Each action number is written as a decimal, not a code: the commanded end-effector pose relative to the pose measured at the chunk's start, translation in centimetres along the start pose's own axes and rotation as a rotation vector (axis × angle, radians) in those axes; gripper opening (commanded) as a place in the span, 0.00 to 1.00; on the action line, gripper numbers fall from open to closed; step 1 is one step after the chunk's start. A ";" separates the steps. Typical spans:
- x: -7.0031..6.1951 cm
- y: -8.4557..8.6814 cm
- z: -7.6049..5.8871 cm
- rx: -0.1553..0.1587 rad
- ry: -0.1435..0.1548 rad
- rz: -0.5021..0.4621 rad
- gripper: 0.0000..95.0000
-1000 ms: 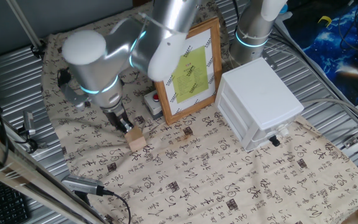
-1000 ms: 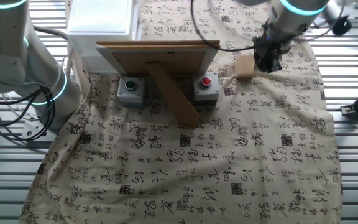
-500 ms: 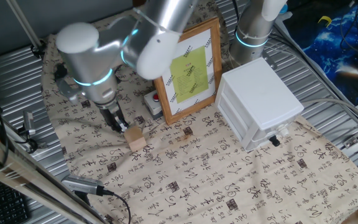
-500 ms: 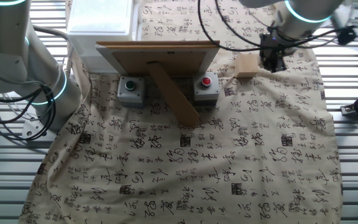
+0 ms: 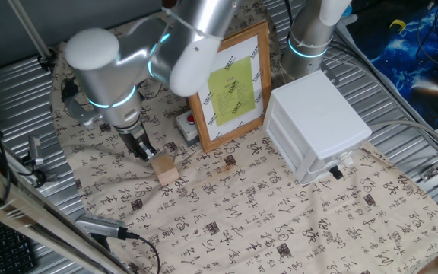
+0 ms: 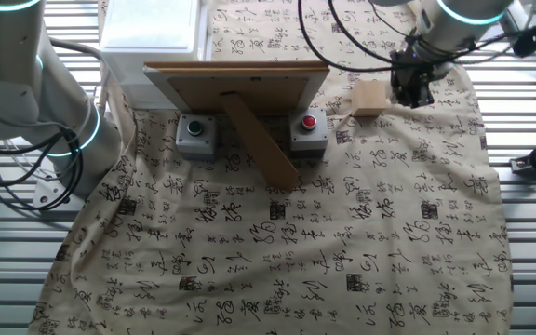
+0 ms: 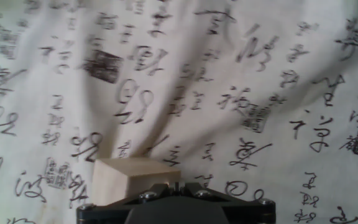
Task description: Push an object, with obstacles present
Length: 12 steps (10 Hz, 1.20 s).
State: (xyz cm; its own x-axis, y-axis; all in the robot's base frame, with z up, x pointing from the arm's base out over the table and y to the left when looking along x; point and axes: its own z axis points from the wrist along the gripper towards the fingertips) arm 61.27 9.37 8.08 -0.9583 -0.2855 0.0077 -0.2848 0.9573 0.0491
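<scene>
The wooden block (image 5: 166,169) sits on the cloth-covered tabletop (image 5: 280,221), just in front of the wooden-framed picture (image 5: 231,84) and near the grey box with the red button (image 5: 188,125), with the white drawer unit (image 5: 318,133) well apart on the far side of the frame. The claw (image 5: 144,149) is held above the cloth right beside the block; whether it touches is hard to judge. In the other fixed view the claw (image 6: 410,86) stands next to the block (image 6: 370,99), on the side away from the red-button box (image 6: 309,130). In the hand view the block (image 7: 129,179) fills the lower left, off-centre from the claw body (image 7: 178,204); the fingertips appear drawn close together, but I cannot tell for certain.

Risks, as I judge them:
- Off-centre contact would likely spin the block rather than slide it straight, letting it slip past the claw.
- A push toward the frame could drive the block into the red-button box or the picture's prop leg (image 6: 259,140) and tip the picture.
- The cloth (image 7: 241,74) is wrinkled; the block may catch on a fold or drag the fabric, shifting the obstacles too.
- Fingertips riding too low could snag the cloth.
</scene>
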 end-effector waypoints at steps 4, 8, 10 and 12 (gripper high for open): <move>0.6 -2.2 1.0 0.041 0.006 -0.024 0.00; 1.9 -2.9 3.2 0.042 -0.006 -0.031 0.00; 2.0 -2.7 3.9 0.037 -0.013 -0.029 0.00; 1.8 -2.0 4.6 0.024 -0.025 -0.022 0.00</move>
State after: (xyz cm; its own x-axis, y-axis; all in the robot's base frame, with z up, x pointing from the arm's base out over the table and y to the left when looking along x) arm 59.98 7.42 3.18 -0.9523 -0.3043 -0.0212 -0.3049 0.9519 0.0294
